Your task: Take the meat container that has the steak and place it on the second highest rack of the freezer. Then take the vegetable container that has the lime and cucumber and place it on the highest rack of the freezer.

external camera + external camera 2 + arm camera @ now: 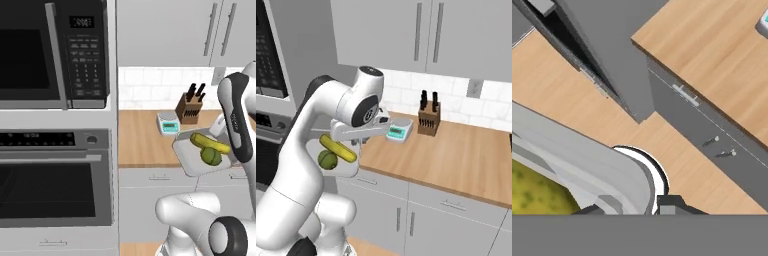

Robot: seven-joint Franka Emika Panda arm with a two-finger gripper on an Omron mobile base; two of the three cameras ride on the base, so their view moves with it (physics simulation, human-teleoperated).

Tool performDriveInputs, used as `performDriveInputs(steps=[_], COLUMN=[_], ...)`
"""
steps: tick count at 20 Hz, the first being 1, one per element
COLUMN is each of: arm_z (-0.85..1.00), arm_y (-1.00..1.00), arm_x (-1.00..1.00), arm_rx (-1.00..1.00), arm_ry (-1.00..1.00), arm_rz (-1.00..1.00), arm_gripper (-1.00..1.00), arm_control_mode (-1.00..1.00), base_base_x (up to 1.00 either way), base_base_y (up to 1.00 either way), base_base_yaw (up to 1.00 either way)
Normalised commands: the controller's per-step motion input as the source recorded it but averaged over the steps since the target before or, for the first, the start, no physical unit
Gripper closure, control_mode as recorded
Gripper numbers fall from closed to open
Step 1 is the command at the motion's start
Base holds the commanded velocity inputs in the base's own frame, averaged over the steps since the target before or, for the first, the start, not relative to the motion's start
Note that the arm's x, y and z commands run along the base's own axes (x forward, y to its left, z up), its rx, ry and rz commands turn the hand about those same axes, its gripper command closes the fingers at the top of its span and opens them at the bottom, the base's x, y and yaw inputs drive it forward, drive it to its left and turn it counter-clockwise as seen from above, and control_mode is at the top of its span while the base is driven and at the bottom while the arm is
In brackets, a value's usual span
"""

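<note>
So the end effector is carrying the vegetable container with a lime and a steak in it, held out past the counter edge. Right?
Not quite. The vegetable container in the end effector holds the lime and the cucumber, not a steak. The left base view shows the yellowish-green piece beside the lime. The rest stands.

The wooden counter [142, 140] carries a knife block [189, 109] by the tiled wall, with a small kitchen scale [168, 123] just beside the block.
</note>
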Motion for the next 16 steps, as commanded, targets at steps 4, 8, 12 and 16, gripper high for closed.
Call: performDriveInputs(steps=[4,8,12,16], arm_z=[0.00,0.00,0.00,0.00], arm_y=[0.00,0.00,0.00,0.00], arm_x=[0.00,0.00,0.00,0.00], arm_rx=[0.00,0.00,0.00,0.00], arm_ry=[0.00,0.00,0.00,0.00], arm_rz=[0.00,0.00,0.00,0.00], arm_gripper=[1.00,1.00,1.00,1.00], arm_control_mode=[1.00,1.00,1.00,1.00], base_base_x=[-0.98,-0.72,0.00,0.00], base_base_y=[-0.06,-0.01,0.46,0.98], base_base_yaw=[-0.01,-0.05,-0.02,0.00])
